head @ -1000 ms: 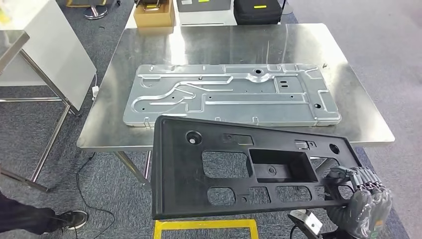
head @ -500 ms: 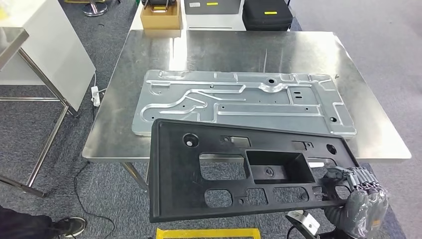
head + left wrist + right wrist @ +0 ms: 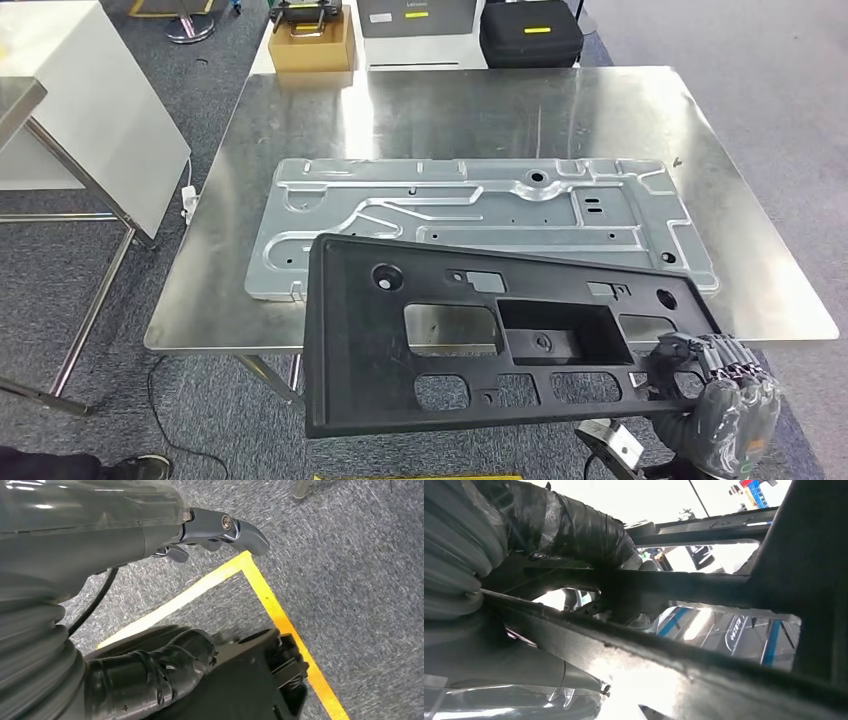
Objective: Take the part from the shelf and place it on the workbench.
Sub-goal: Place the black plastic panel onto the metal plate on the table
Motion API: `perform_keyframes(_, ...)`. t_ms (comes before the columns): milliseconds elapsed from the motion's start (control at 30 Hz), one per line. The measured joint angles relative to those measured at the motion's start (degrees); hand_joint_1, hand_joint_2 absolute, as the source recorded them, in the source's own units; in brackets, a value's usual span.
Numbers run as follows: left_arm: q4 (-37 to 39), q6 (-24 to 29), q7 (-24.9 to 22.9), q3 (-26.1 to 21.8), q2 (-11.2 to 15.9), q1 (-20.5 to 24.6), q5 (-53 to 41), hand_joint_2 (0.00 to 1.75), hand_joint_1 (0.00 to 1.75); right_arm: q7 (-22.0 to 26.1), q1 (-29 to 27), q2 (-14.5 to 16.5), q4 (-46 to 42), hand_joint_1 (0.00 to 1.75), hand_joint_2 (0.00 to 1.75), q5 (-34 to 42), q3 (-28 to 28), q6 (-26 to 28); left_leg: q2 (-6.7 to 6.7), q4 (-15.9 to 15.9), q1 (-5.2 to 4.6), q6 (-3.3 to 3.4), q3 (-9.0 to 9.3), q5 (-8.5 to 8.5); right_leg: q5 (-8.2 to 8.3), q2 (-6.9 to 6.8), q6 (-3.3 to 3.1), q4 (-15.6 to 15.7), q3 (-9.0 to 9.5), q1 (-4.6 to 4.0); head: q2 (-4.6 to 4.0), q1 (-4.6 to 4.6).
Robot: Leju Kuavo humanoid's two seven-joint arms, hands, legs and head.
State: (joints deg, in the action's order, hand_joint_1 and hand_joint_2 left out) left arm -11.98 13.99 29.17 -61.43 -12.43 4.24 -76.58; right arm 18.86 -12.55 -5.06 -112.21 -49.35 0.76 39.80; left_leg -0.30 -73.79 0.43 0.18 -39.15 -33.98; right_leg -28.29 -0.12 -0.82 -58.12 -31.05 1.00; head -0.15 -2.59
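Black plastic part, flat with rectangular cutouts, grasped at one corner by right hand fingers; left hand fingers' state indiscernible; cardboard box contents unclear.

- Large black rectangular plastic panel with cut-outs: matt, faintly grainy, rough moulded edge seen from the right wrist.
- Rectangular steel workbench top: brushed metal, glossy, streaked with glare.
- Silver stamped sheet-metal plate with raised channels: dull satin metal.
- Grey floor carpet: rough woven cloth, matt.
- Yellow floor tape line: smooth, flat.
- Brown cardboard box: matt paper.
- Right hand: grey ribbed, rubbery cover.
- Left hand: smooth grey plastic, semi-gloss.
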Motion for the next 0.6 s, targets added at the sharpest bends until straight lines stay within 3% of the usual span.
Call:
perform_keyframes(67,0.0,0.0,-0.1,0.0,0.0,-0.1,0.0,1.75,0.00,0.0,0.0,0.0,0.0,1.75,1.75,0.0,0.0,0.0,0.04,6.9,0.42,-0.27,1.76,5.75,-0.97,0.13,0.48,-0.1,1.17,0.19,0.00,-0.01)
perform_keyframes(133,0.0,0.2,-0.3,0.0,0.0,-0.1,0.1,1.75,0.00,0.0,0.0,0.0,0.0,1.75,1.75,0.1,0.0,0.0,0.01,12.6,0.36,-0.08,3.85,8.55,-1.83,0.23,1.22,-0.4,1.68,0.16,0.00,-0.02)
perform_keyframes(233,0.0,0.9,-0.7,0.0,0.0,0.1,0.1,1.75,0.00,0.1,0.0,0.0,0.0,1.75,1.75,0.2,0.1,0.0,-0.04,14.2,-0.13,1.10,4.50,8.11,-2.22,0.22,2.19,-0.2,1.75,0.26,0.00,-0.01)
perform_keyframes(300,0.0,0.4,-0.4,0.0,0.1,0.1,0.1,1.75,0.00,0.1,0.0,0.1,0.0,1.65,1.75,0.3,0.1,0.0,-0.03,14.8,-0.13,1.93,5.05,8.05,-3.16,0.15,2.66,-1.4,1.56,0.46,0.00,-0.04)
perform_keyframes(333,0.0,0.0,-0.1,0.0,0.1,0.1,0.1,1.75,0.00,0.2,0.0,0.1,0.0,1.60,1.75,0.3,0.1,0.0,-0.02,15.1,-0.05,2.28,5.34,8.00,-4.27,0.14,2.78,-3.4,0.61,0.46,0.00,-0.07)
perform_keyframes(400,0.0,-0.7,0.4,0.0,0.1,0.2,-0.1,1.75,0.00,0.2,0.0,0.1,0.1,1.55,1.75,0.5,0.1,0.0,-0.01,15.2,-0.21,2.81,5.61,7.75,-7.20,0.13,2.83,-10.7,-3.46,0.37,0.00,-0.11)
perform_keyframes(433,0.0,-0.9,0.4,0.0,0.1,0.2,-0.2,1.31,0.00,0.1,0.0,0.1,0.2,1.56,1.75,0.5,0.1,0.0,-0.01,15.2,-0.37,3.01,5.72,7.60,-8.20,0.14,2.84,-14.3,-5.77,0.32,0.00,-0.11)
perform_keyframes(467,0.0,-1.0,0.4,0.0,0.1,0.2,-0.3,0.87,0.00,0.1,0.0,0.1,0.3,1.56,1.75,0.5,0.1,0.0,-0.02,15.2,-0.56,3.16,5.91,7.43,-8.15,0.13,2.76,-16.4,-7.47,0.29,0.00,-0.10)
perform_keyframes(500,0.0,-1.0,0.3,0.0,0.1,0.1,-0.3,0.44,0.00,0.0,0.0,0.1,0.5,1.57,1.75,0.2,0.1,0.0,-0.05,15.2,-0.75,3.27,6.17,7.25,-6.93,0.13,2.59,-16.5,-8.17,0.25,0.00,-0.10)
perform_keyframes(533,0.0,-0.8,0.1,0.0,0.1,0.1,-0.3,0.00,0.00,-0.1,0.1,0.1,0.7,1.58,1.75,-0.2,0.1,0.0,-0.09,15.2,-0.89,3.31,6.52,7.05,-4.63,0.13,2.29,-14.2,-7.61,0.14,0.00,-0.10)
perform_keyframes(600,0.0,-0.2,-0.7,0.0,0.1,0.1,-0.4,0.00,0.00,-0.5,0.4,0.1,1.0,1.60,1.75,-1.9,0.1,0.0,-0.15,15.2,-1.10,3.25,7.17,6.64,-0.07,0.12,1.44,-6.7,-4.81,-0.32,0.00,-0.11)
